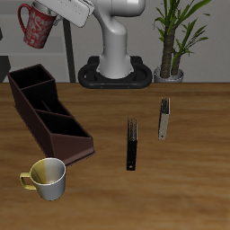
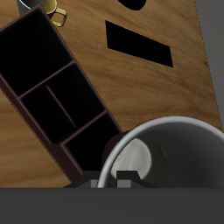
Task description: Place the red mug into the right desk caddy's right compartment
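Observation:
The red mug (image 1: 35, 27), with its pale speckled pattern, hangs tilted high above the table at the back. My gripper (image 1: 48, 15) is shut on its rim. In the wrist view the mug's dark interior and pale rim (image 2: 166, 162) fill the lower right of the view close to my fingers (image 2: 128, 178). The right desk caddy (image 1: 49, 115), long and dark brown, lies on the table below the mug. Its squarish end section (image 2: 87, 144) shows just beside the mug's rim, with two narrow sections and a larger end section (image 2: 35, 48) beyond. The mug is well above the caddy and does not touch it.
A yellow-and-white mug (image 1: 47, 177) stands near the table's front edge, by the caddy's near end; it also shows in the wrist view (image 2: 54, 10). A narrow black object (image 1: 133, 144) and a narrow grey one (image 1: 163, 119) lie mid-table. A potted plant (image 1: 172, 40) stands by the robot base.

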